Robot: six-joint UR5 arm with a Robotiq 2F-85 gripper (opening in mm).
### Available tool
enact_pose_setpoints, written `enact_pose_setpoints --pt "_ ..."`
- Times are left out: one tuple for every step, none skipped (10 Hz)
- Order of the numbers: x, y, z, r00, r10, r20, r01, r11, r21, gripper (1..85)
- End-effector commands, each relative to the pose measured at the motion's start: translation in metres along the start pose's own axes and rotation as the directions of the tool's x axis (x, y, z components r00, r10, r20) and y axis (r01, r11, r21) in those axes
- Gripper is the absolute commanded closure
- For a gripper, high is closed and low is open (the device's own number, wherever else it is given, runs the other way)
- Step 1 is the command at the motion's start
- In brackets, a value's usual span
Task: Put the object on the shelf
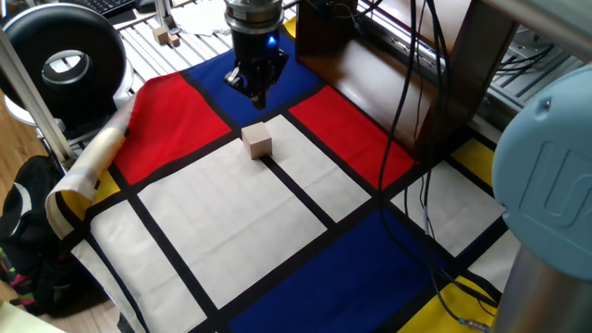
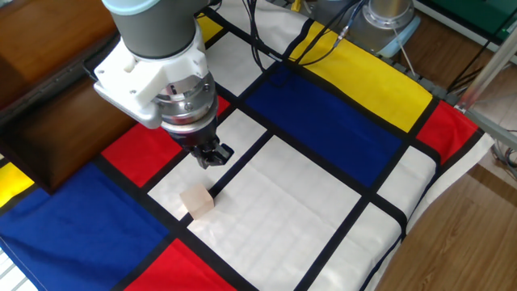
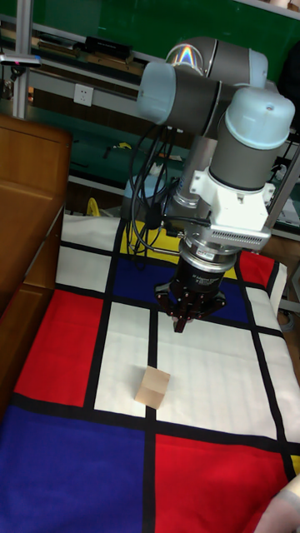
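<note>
The object, a pale tan wooden cube [image 1: 257, 141] [image 2: 198, 202] [image 3: 153, 386], rests on a black line of the coloured cloth, at the corner of a white panel. My gripper [image 1: 259, 100] [image 2: 212, 158] [image 3: 177, 325] hangs above the cloth, almost straight over the cube, with its fingers shut together and nothing between them. It does not touch the cube. The shelf [image 1: 370, 55] [image 2: 48, 121] [image 3: 25, 216], dark brown and glossy, stands along the cloth's edge beyond the red panel.
Black cables [image 1: 416, 102] trail over the shelf and cloth. A round black device [image 1: 65, 55] and a rolled cloth edge [image 1: 92, 157] lie at the left. Tiny wooden blocks [image 1: 166, 37] sit on the silver slatted frame. The arm's pale blue body [image 1: 546, 185] fills the right.
</note>
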State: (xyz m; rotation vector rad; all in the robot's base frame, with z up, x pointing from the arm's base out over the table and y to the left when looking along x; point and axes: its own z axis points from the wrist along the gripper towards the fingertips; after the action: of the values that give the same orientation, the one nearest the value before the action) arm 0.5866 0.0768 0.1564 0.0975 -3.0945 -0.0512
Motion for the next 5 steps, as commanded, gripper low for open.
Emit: enact_pose_setpoints --pt "0.004 0.008 0.0 1.0 0.018 -0.023 -0.018 1.0 -0.018 75.0" --pt "0.009 0.008 0.0 0.998 0.045 -0.041 -0.046 0.999 -0.021 75.7" --pt "0.01 0.013 0.0 0.996 0.074 -0.047 -0.076 0.996 -0.038 76.7" --pt "0.007 0.017 0.0 0.994 0.103 -0.037 -0.105 0.993 -0.054 78.7" --pt "0.003 0.02 0.0 0.991 0.134 -0.025 -0.135 0.989 -0.067 83.3"
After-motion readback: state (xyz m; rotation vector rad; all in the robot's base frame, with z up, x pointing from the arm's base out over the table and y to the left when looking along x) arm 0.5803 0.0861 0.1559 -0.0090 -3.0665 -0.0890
